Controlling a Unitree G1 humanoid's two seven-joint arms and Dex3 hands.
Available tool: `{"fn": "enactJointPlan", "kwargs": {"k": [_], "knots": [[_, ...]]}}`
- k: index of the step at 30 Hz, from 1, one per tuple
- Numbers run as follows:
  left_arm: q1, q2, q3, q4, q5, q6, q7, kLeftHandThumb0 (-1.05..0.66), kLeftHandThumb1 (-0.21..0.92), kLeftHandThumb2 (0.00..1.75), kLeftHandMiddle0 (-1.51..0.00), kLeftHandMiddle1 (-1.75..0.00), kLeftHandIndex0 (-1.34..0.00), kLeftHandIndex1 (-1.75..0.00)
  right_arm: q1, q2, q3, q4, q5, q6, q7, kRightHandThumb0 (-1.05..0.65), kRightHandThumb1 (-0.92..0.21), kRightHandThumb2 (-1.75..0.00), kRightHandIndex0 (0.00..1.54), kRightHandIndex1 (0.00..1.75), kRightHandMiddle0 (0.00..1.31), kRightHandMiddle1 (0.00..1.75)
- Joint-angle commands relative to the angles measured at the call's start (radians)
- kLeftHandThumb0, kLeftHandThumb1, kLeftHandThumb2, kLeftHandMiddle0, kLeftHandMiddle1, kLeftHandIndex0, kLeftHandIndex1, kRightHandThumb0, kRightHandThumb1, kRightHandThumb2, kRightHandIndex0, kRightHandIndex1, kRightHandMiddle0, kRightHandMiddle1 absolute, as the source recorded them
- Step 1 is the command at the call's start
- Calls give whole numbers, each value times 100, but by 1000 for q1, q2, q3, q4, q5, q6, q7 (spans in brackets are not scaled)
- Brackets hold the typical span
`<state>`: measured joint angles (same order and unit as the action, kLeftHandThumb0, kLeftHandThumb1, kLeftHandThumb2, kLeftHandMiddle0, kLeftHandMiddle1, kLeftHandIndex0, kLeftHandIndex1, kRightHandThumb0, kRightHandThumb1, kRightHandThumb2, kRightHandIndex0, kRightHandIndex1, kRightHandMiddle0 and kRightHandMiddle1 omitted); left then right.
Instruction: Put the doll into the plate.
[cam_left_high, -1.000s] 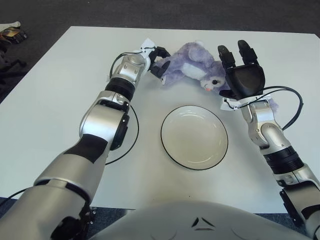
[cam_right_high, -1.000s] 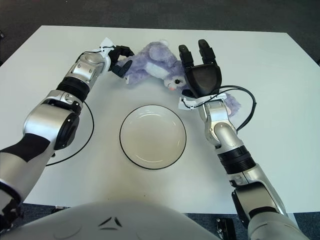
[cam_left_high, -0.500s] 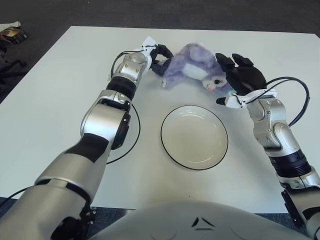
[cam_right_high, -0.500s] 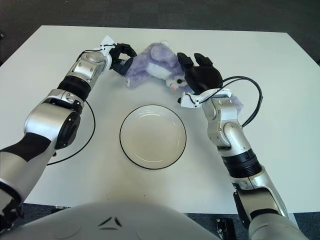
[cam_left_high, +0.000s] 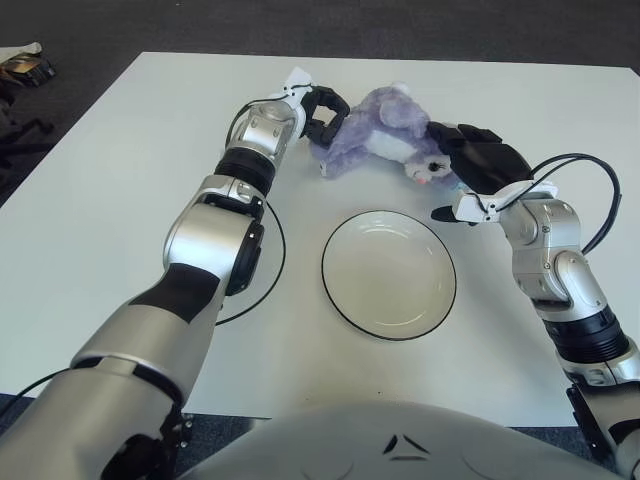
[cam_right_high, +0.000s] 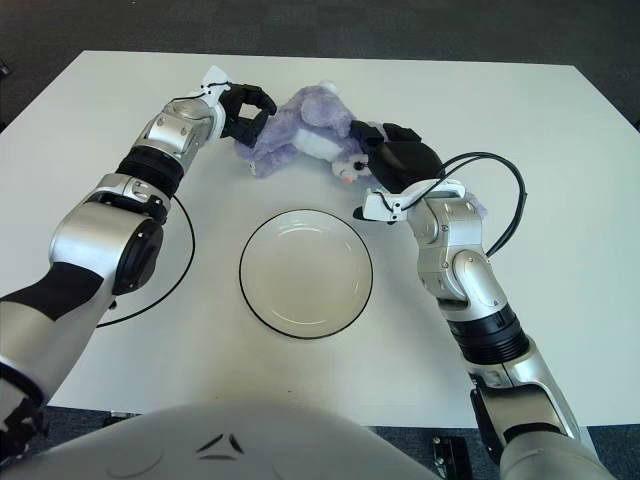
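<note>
A purple plush doll (cam_left_high: 372, 135) with a white belly lies across the far side of the white table, beyond the plate. My left hand (cam_left_high: 325, 110) has its fingers curled against the doll's left end. From the right, my right hand (cam_left_high: 462, 150) reaches palm down, and its fingers (cam_right_high: 378, 135) are spread at the doll's head. The white plate (cam_left_high: 345, 300) with a dark rim sits nearer to me, with nothing in it, just below the doll. I cannot tell whether the doll is off the tabletop.
A black cable loop (cam_left_high: 274, 262) lies on the table left of the plate, by my left forearm. Another cable (cam_right_high: 512, 205) arcs off my right wrist, beside a purple fluffy piece (cam_right_high: 478, 208). Dark floor surrounds the table.
My right hand has tipped from upright to palm down, still spread at the doll's head. My left hand is still curled against the other end. The doll has stayed about where it was.
</note>
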<state>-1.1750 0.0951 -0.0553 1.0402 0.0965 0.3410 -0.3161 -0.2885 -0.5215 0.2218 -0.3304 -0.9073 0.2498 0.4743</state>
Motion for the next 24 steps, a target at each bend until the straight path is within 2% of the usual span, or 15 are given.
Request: {"fn": "enactJointPlan", "kwargs": {"k": [1,6,11,16,24], "knots": [[-25,-4,6,-2,-8,19,8,0,2,155,-93,-145,-63,-175,15,-9,-16,-25,9,1,9,-76,-44,-76,7,2,0,0],[-25,-4,6,-7,-13,26,4,0,2,156,-94,-144,-63,-175,25,-6,-18,-30,6,4,7,-75,-45,-75,7,2,0,0],[-27,-2,13,0,-26,31,-10,0,1,156,-94,-144,-64,-175,39,17,-3,43,-16,5,-65,-72,-44,-75,8,2,0,0],[-26,0,10,-4,-28,33,-23,0,1,157,-94,-145,-64,-175,39,31,2,56,-43,20,-108,-69,-41,-79,11,4,0,0],[-20,0,11,-18,-34,53,-25,0,2,156,-93,-145,-64,-175,41,74,23,154,-138,35,-312,-61,-31,-90,14,5,0,6]]}}
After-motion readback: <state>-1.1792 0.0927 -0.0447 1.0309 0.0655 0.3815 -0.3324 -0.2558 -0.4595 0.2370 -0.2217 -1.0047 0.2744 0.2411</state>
